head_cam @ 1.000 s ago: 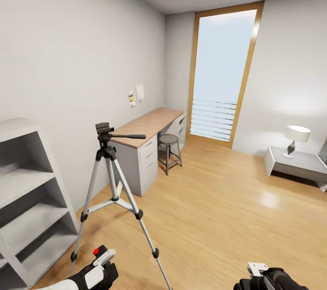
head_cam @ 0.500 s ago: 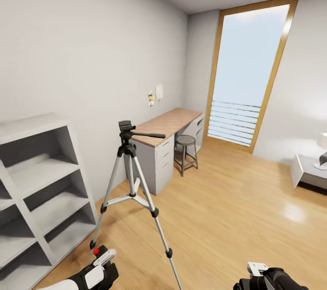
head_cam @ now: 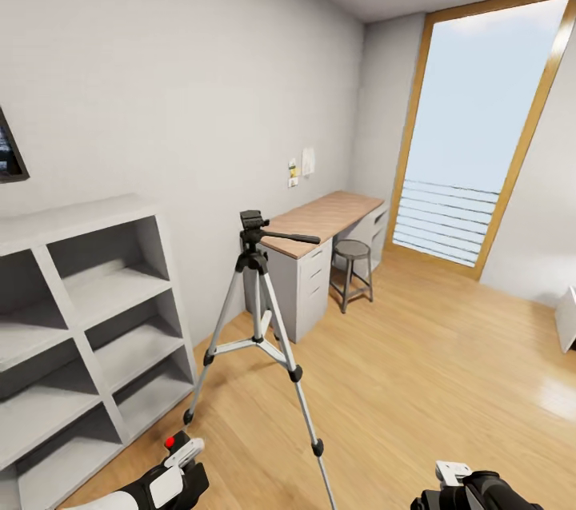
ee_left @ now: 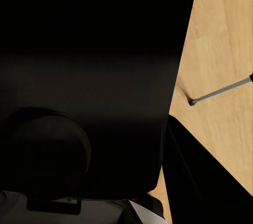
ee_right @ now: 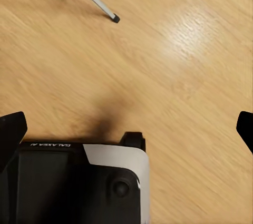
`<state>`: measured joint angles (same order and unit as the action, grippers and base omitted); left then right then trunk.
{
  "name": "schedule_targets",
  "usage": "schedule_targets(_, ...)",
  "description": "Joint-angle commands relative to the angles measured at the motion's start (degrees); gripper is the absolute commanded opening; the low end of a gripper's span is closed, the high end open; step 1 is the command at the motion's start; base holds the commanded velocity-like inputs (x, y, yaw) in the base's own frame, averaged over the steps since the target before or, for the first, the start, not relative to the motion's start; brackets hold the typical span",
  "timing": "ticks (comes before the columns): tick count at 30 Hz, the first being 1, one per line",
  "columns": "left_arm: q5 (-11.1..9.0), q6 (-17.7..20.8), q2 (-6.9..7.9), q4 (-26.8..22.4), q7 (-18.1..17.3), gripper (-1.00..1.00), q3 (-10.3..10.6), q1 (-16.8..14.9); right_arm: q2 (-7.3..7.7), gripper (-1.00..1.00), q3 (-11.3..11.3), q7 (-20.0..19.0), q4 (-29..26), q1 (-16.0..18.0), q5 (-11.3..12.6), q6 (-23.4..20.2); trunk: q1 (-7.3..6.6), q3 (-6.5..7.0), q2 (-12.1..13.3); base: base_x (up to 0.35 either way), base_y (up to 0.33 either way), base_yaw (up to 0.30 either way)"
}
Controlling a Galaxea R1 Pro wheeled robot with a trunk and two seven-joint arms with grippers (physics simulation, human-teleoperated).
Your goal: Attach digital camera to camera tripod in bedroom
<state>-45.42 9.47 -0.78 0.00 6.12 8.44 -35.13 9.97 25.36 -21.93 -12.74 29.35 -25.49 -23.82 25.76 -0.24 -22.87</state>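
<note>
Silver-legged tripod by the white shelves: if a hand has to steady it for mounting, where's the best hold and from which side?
Probably the black centre column just under the head of the silver-legged tripod, approached from the robot's near side. The three legs splay outward, and the long pan handle points toward the wooden-topped desk, so that side is obstructed.

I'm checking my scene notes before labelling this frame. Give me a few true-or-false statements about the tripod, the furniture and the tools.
1. The camera tripod stands on the wooden floor. True.
2. A camera is already mounted on the tripod's head. False: the head is bare.
3. A stool stands by the desk. True.
4. The shelf unit is packed with books. False: no books show in its compartments.
5. The right tool holds the camera. False: its fingers stand apart over bare floor.
</note>
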Motion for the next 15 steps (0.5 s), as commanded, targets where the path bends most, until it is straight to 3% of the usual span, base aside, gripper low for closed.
schedule_targets(1,-0.38,0.22,-0.01,0.0,0.12,-1.0,0.53,-0.03,-0.03,1.0,0.48,-0.4,-0.1,0.0,-0.58,-0.25,0.02,-0.03,-0.05,0.0,0.0,0.058)
schedule_targets(11,-0.35,0.46,-0.01,0.0,0.1,-1.0,0.53,-0.03,-0.04,1.0,0.48,-0.06,0.2,0.0,-0.67,-0.2,0.02,-0.03,-0.05,0.003,0.0,0.017)
schedule_targets(15,-0.09,0.38,-0.01,0.0,-0.09,-1.0,0.53,0.09,-0.02,1.0,0.41,-0.08,0.37,0.0,-0.8,-0.19,0.02,-0.03,-0.05,0.129,0.0,0.002)
